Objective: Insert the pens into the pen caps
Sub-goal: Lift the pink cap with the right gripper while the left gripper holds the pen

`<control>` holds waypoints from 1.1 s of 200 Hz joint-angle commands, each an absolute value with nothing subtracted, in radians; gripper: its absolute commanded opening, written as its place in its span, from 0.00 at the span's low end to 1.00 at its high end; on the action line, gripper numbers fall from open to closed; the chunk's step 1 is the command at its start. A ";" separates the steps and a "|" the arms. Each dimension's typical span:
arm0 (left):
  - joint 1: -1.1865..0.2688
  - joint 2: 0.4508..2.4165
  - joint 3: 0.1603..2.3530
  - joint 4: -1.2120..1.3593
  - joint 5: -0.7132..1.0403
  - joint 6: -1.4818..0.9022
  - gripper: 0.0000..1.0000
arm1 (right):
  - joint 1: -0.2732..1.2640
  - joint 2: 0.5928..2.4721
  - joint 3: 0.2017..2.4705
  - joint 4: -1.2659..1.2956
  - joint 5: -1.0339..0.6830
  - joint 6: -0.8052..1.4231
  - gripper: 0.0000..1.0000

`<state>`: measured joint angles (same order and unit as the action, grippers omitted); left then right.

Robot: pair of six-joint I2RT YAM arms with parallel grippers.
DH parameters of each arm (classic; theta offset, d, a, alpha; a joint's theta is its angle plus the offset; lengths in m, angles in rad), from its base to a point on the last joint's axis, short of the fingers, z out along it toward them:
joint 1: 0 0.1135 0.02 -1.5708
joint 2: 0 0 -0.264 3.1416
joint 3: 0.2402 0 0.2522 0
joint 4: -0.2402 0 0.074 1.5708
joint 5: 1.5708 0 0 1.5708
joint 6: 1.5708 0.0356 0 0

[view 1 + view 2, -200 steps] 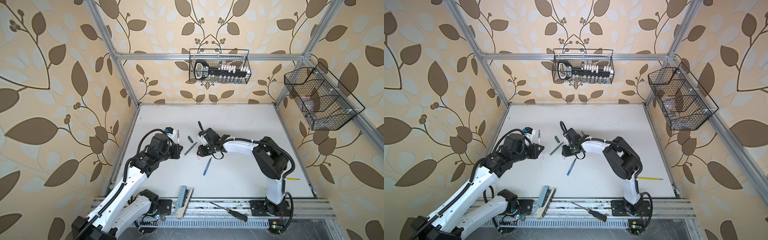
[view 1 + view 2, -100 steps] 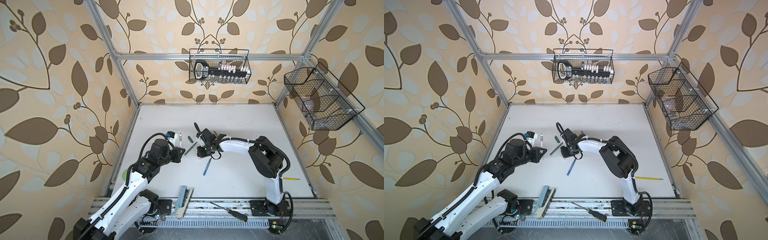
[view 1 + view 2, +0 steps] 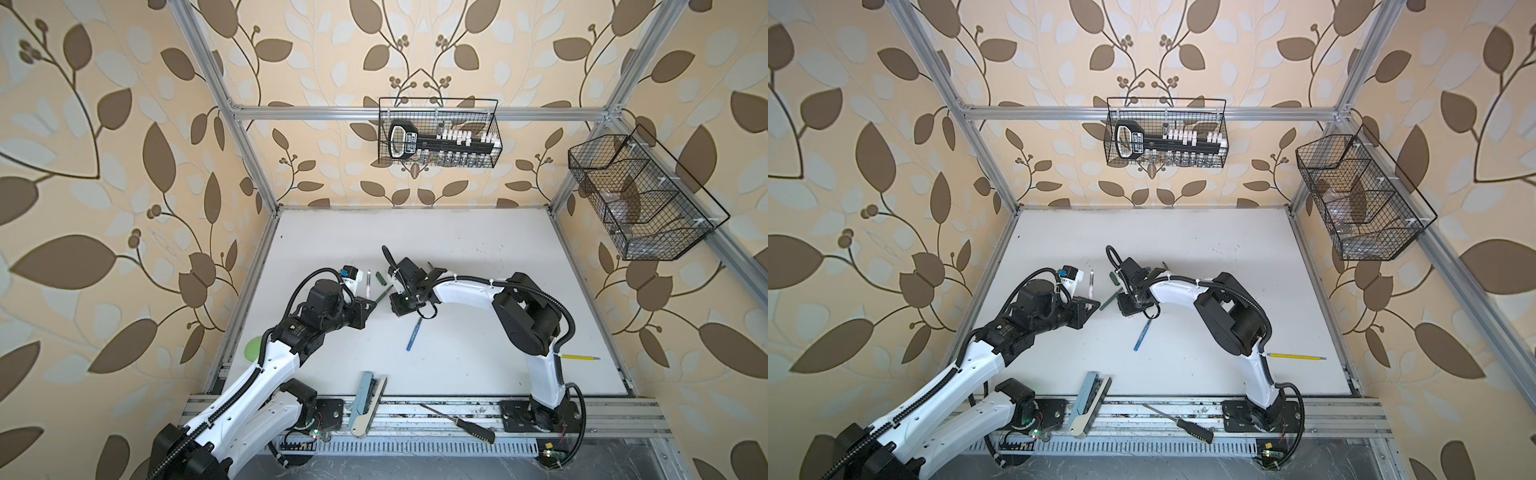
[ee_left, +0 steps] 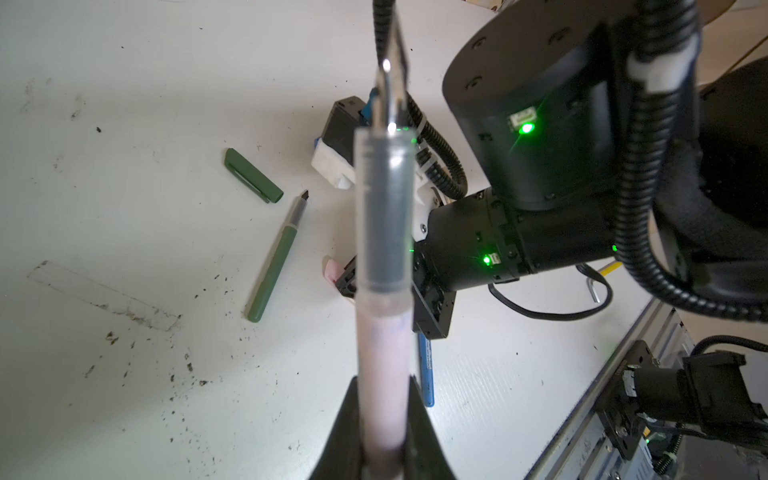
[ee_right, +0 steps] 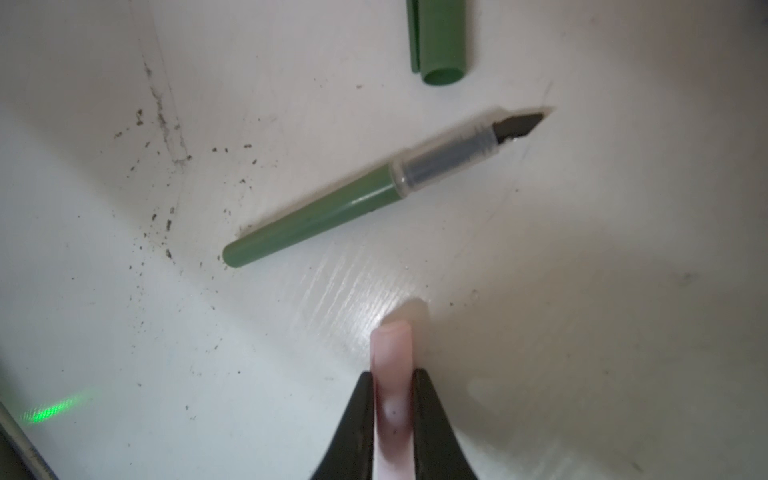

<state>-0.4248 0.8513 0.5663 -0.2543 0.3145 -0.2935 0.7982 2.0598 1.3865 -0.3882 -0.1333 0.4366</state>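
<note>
Arms: both work close together over the middle of the desk point(image 3: 457, 249). In the writer's judgement the wrists could knock when pen and cap are brought together, as little room lies between them.
Pen held: the left gripper point(image 4: 384, 384) has its jaws clenched on the pale pink pen point(image 4: 382, 332) low on the barrel, above the desk. The dark tip stands far out, so this long free end may sit off axis and miss the cap's mouth.
Cap held: the right gripper point(image 5: 392, 374) has its jaws grasping the pale pink cap point(image 5: 392, 349) by its sides, down at the desk surface. A short round tube may slip or turn on lifting. Which end is open cannot be told, and a closed end toward the tip would block insertion.
Screwdriver point(image 3: 457, 423): on the front rail, well apart, no obstacle.
Blue pen point(image 3: 414, 334): one end reaches under the right wrist, so it may be pushed.
Green pen point(image 4: 274, 266): uncapped, between the two grippers, in the way of a low path.
Green cap point(image 4: 253, 175): near that pen's tip, not touching.
Not found: tan pen, tan cap and blue cap.
</note>
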 commanded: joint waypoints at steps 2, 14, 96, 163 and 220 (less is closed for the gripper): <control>-0.441 0.877 0.560 -0.179 0.352 -0.269 0.14 | 0.789 1.993 1.315 -0.365 -0.115 0.426 0.17; -0.449 0.897 0.560 -0.165 0.356 -0.269 0.14 | 0.779 1.942 1.264 -0.309 -0.128 0.439 0.17; -0.588 1.069 0.613 -0.087 0.346 -0.202 0.14 | 0.670 1.622 0.905 0.080 -0.166 0.551 0.17; -0.654 1.152 0.686 -0.042 0.407 -0.184 0.14 | 0.574 1.423 0.635 0.548 -0.241 0.789 0.19; -0.676 1.207 0.712 -0.012 0.414 -0.190 0.14 | 0.549 1.384 0.666 0.551 -0.232 0.817 0.20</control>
